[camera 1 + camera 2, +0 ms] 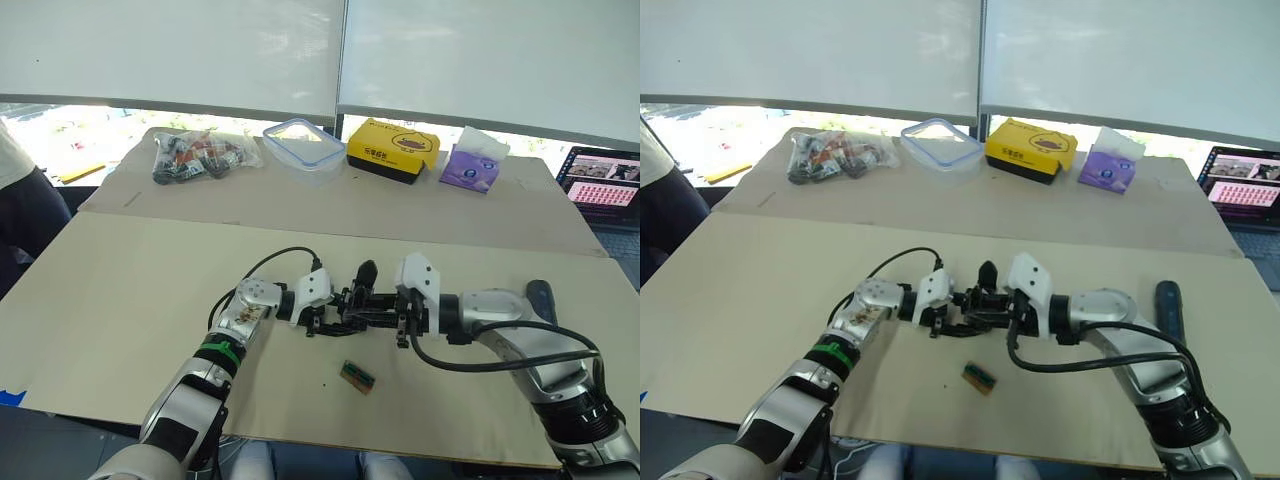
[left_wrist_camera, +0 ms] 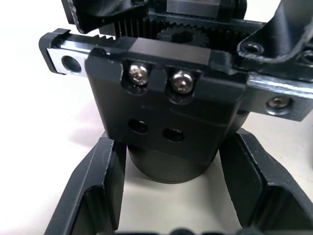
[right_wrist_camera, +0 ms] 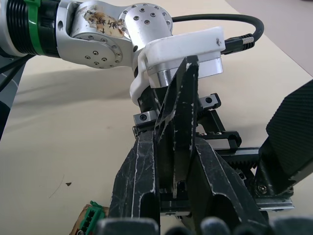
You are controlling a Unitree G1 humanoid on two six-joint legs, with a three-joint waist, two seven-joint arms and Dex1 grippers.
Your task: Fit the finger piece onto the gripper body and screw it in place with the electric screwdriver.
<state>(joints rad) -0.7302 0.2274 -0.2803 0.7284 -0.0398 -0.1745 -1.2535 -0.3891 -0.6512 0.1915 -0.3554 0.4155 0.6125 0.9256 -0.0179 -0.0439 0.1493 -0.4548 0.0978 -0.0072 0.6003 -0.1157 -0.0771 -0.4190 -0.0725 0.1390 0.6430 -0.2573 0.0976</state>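
The gripper body (image 1: 352,303), a chunky black block with a geared rail and one pointed finger sticking up, is held just above the middle of the table. My left gripper (image 1: 322,318) is shut on its round base (image 2: 168,166), one finger (image 2: 105,181) on each side. From the right, my right gripper (image 1: 388,316) is shut on the finger piece (image 3: 178,117), a flat black blade, and holds it against the gripper body's rail. The electric screwdriver (image 1: 1168,302) lies on the table to the right, behind my right arm.
A small green-and-brown block (image 1: 357,376) lies near the table's front edge. Along the back stand a bag of parts (image 1: 200,155), a clear container (image 1: 303,148), a yellow box (image 1: 392,148) and a purple tissue pack (image 1: 470,168). A laptop (image 1: 600,185) is at far right, a person (image 1: 15,190) at far left.
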